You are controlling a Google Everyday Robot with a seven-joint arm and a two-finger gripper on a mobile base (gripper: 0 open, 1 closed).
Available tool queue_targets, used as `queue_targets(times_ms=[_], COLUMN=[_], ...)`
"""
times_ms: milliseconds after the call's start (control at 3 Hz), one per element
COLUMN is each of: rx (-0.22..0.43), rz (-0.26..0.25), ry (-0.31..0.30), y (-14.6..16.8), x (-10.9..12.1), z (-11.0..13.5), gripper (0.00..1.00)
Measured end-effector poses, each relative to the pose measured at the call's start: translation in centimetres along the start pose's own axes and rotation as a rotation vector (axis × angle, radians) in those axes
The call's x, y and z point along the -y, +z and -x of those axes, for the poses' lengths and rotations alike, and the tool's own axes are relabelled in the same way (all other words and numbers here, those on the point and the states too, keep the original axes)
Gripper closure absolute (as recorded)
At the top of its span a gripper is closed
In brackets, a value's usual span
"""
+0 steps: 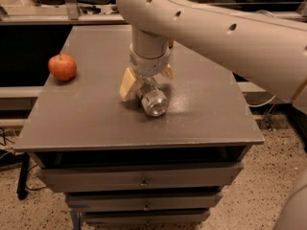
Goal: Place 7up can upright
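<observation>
The 7up can (pixel 153 101) lies on its side near the middle of the grey table top (pixel 86 123), silver end facing the front. My gripper (pixel 147 79) points down from the large white arm and sits over the can's far end. One cream finger (pixel 127 84) is to the can's left and the other is to its right. The jaws stand open and wider than the can. The far end of the can is hidden under the wrist.
A red apple (pixel 62 67) sits near the table's left edge. The table is a cabinet with drawers (pixel 144 181) below the front edge. My arm (pixel 230 37) spans the upper right. There is speckled floor to the right.
</observation>
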State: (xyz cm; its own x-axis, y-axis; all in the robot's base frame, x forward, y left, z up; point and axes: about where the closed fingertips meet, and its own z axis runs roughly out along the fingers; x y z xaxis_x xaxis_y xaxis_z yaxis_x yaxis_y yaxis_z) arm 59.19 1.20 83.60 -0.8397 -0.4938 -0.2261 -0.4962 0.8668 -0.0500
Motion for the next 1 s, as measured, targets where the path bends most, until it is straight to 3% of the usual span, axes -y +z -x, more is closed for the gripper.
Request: queue_targets(times_ms=[333,1000], rx=[0.017,0.165], rz=[-0.034,-0.089], ry=[0.01,-0.074], y=[-0.6,-5.4], x=[0.0,1.1], z=[0.4,3.3], gripper=[0.39,0.86])
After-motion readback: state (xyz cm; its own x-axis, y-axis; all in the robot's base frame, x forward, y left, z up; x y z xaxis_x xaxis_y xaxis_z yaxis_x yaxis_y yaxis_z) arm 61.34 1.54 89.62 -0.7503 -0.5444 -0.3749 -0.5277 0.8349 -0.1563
